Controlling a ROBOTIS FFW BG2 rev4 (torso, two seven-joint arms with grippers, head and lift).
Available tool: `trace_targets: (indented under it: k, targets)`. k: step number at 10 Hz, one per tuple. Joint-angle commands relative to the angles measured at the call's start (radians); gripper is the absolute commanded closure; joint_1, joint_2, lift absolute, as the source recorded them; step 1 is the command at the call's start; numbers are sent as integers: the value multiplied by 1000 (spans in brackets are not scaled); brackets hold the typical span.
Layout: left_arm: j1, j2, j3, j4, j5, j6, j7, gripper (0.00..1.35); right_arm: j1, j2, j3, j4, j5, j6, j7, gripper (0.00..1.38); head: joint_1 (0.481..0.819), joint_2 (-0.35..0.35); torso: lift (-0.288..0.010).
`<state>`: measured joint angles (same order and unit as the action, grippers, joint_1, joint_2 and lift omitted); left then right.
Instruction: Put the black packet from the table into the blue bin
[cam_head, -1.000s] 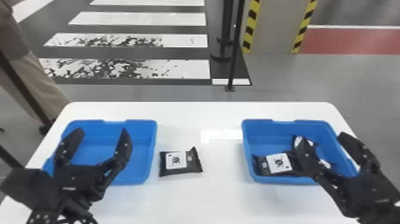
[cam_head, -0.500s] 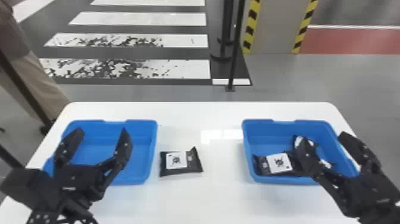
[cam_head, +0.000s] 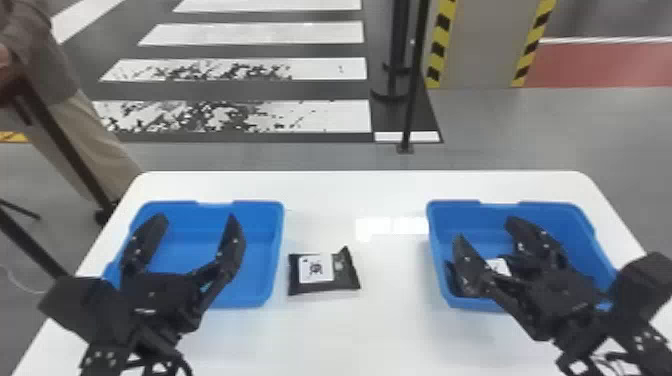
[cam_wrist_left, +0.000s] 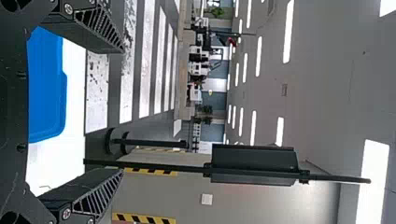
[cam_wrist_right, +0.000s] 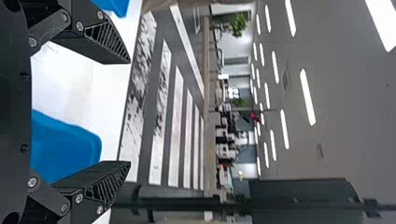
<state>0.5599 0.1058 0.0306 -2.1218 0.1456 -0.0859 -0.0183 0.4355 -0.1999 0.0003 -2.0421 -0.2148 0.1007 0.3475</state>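
Observation:
The black packet (cam_head: 324, 272) with a white label lies flat on the white table (cam_head: 395, 320) between two blue bins. Over the left blue bin (cam_head: 255, 300) my left gripper (cam_head: 192, 220) is held with its fingers wide apart and nothing between them. My right gripper (cam_head: 484, 231) hangs above the right blue bin (cam_head: 592, 240), open and without a load. In the left wrist view, the left gripper (cam_wrist_left: 123, 111) stands spread; in the right wrist view, the right gripper (cam_wrist_right: 130, 113) does too.
Inside the right bin lies a labelled black packet (cam_head: 500, 266), partly covered by the right gripper. A person stands beyond the table's left edge. Behind the table a black pole (cam_head: 413, 95) rises from the floor.
My right gripper has moved left, from the right bin's right side to over its middle. The left arm and the black packet on the table have stayed in place.

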Motion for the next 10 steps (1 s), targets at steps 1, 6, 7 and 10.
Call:
trace_targets:
  k: [1, 6, 7, 10]
  targets:
    - [0, 0, -1, 0, 0, 5, 0, 117, -119, -18, 80, 117, -1, 54, 31, 266, 695, 89, -110]
    - [-3, 0, -9, 2, 0, 10, 0, 117, -428, -52, 399, 379, 9, 181, 74, 262, 695, 234, -110]
    - [-8, 0, -11, 7, 2, 10, 0, 117, -502, -56, 484, 453, 7, 204, 74, 251, 695, 260, -110]
    - [-20, -1, -23, 20, 6, 7, 0, 117, -676, -50, 660, 639, -7, 199, 47, 213, 695, 315, -110]
